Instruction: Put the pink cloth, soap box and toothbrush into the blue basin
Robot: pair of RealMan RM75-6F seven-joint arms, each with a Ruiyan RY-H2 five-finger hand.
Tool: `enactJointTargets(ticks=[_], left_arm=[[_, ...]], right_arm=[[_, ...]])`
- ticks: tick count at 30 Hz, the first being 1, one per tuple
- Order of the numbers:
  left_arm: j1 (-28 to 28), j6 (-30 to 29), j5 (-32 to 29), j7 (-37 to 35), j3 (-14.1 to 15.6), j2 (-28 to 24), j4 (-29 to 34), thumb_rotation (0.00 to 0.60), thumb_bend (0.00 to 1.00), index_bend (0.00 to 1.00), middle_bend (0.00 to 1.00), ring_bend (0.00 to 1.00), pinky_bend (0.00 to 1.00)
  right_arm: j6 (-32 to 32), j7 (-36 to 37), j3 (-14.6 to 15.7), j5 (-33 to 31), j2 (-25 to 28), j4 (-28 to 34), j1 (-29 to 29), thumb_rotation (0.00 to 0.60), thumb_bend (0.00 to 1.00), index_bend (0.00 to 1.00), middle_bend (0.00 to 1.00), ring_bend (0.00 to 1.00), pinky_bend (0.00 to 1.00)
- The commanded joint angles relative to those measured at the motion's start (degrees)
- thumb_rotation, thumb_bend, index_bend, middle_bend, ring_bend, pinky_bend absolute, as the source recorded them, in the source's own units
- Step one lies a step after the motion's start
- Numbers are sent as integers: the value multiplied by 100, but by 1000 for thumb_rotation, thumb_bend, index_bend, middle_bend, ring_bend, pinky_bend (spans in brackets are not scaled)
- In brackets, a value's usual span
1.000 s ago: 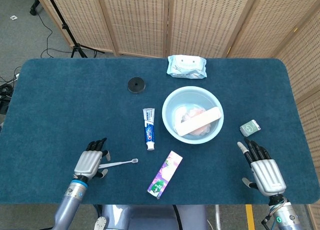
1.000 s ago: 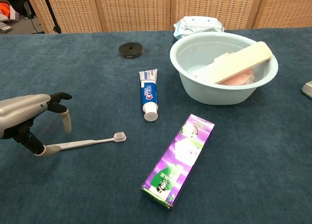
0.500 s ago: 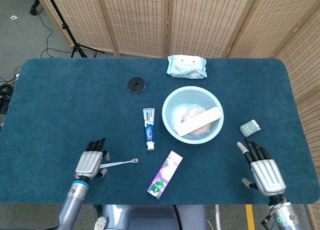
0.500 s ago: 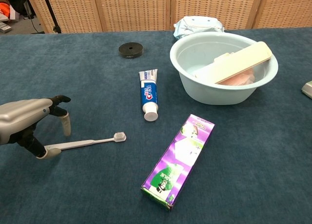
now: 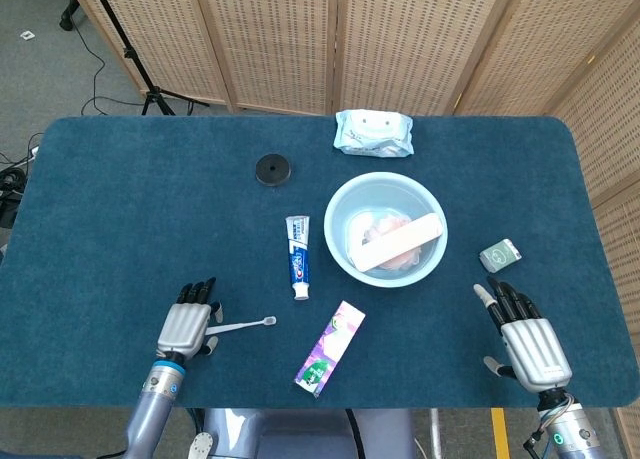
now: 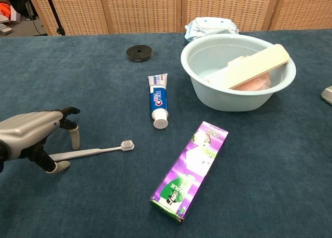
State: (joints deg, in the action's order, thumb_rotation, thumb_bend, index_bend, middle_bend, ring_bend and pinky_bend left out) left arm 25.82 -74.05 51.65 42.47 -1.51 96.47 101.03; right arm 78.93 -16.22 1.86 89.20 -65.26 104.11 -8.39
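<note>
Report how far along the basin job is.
Done: the pink cloth and the long cream soap box already lie in the light blue plastic basin. In hand: the left robot hand hangs over the handle end of the white toothbrush, which lies on the table, not lifted. Left: grasp the toothbrush and put it in the basin. The right robot hand rests open.

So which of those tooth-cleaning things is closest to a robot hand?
The toothbrush: its handle lies right at the left hand, while the toothpaste tube and purple box lie further off.

"Crest" on the toothpaste tube [image 6: 158, 101].
</note>
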Motion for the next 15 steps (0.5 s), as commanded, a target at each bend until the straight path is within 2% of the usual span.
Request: enactJointTargets(ticks=[1, 15], left_arm=[[-12, -4, -10, 0, 11, 30, -35, 600, 301, 509, 0, 0, 0], [-64, -90, 104, -28, 2, 87, -163, 600, 359, 635, 0, 0, 0]], right_arm=[[-4, 2, -3, 3, 3, 1, 1, 600, 105, 53, 0, 0, 136], [-69, -15, -22, -17, -1, 6, 3, 600, 105, 53, 0, 0, 136]])
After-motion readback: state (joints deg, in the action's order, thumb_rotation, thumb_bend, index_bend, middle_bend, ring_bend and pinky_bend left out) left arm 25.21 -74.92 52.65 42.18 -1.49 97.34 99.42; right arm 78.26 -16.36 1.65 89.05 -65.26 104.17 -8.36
